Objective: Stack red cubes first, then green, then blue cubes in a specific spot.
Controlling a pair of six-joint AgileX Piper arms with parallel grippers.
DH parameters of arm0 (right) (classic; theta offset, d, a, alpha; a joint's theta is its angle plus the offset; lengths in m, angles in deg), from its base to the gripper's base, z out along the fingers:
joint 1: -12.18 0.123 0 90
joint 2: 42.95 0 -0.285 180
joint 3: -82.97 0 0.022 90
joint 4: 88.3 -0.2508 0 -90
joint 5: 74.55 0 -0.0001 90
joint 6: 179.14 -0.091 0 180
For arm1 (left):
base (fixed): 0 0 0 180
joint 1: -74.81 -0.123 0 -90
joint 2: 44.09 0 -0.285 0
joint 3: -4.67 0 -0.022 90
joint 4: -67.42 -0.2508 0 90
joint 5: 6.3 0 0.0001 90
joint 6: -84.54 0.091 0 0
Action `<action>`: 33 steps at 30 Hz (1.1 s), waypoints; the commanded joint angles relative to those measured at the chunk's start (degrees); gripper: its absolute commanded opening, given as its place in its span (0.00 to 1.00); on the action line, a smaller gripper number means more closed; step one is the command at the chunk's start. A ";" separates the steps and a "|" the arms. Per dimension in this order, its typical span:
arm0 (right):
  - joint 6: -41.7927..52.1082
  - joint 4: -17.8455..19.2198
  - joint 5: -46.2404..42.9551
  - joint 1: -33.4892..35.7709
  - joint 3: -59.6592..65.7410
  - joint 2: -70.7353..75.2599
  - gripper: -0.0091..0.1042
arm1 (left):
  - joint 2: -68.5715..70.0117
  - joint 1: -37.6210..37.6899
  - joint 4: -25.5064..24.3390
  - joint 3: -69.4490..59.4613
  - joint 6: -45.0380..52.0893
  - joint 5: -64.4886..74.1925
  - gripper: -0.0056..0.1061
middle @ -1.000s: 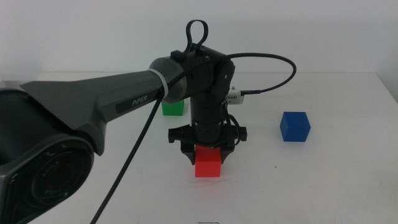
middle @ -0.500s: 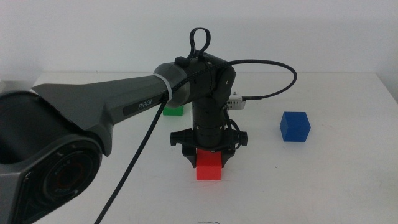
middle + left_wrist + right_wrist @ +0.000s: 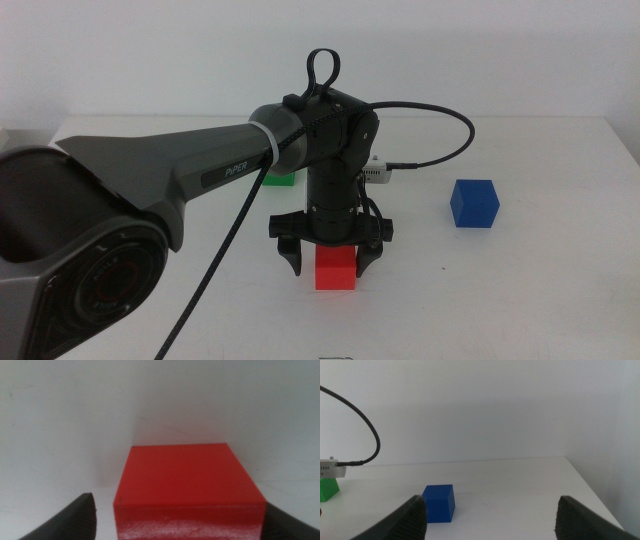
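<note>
The red cube (image 3: 336,270) rests on the white table near the front middle. My left gripper (image 3: 328,266) points straight down over it, open, one jaw on each side with a small gap to the cube. In the left wrist view the red cube (image 3: 187,485) fills the space between the spread jaws of my left gripper (image 3: 180,504). Partly hidden behind the left arm, the green cube (image 3: 281,180) sits farther back. The blue cube (image 3: 473,203) stands alone to the right. My right gripper (image 3: 491,502) is open and holds nothing, looking toward the blue cube (image 3: 439,503) from a distance.
A black cable (image 3: 440,110) loops from the left wrist over the table behind the cubes. The table's far edge meets a white wall. The left arm's bulky body (image 3: 90,250) covers the left part of the middle view.
The left gripper's jaws have spread apart and let go of the red cube, which now sits on the table a little lower.
</note>
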 commanded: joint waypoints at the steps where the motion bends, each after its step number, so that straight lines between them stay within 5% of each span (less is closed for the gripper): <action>1: 0.69 0.53 -4.17 -0.39 -1.00 -0.70 0.67 | 4.06 0.09 -0.06 1.52 0.14 0.98 0.89; 13: 0.69 0.53 -4.17 -0.39 -1.00 -0.70 0.67 | 8.99 -0.03 -0.51 2.00 0.08 0.65 0.89; 23: 0.69 0.53 -4.17 -0.39 -1.00 -0.70 0.67 | 9.84 -0.65 -4.73 15.12 4.01 6.05 0.89; 33: 0.69 0.53 -4.17 -0.39 -1.00 -0.70 0.67 | 9.49 -9.25 -4.83 18.23 10.81 3.01 0.89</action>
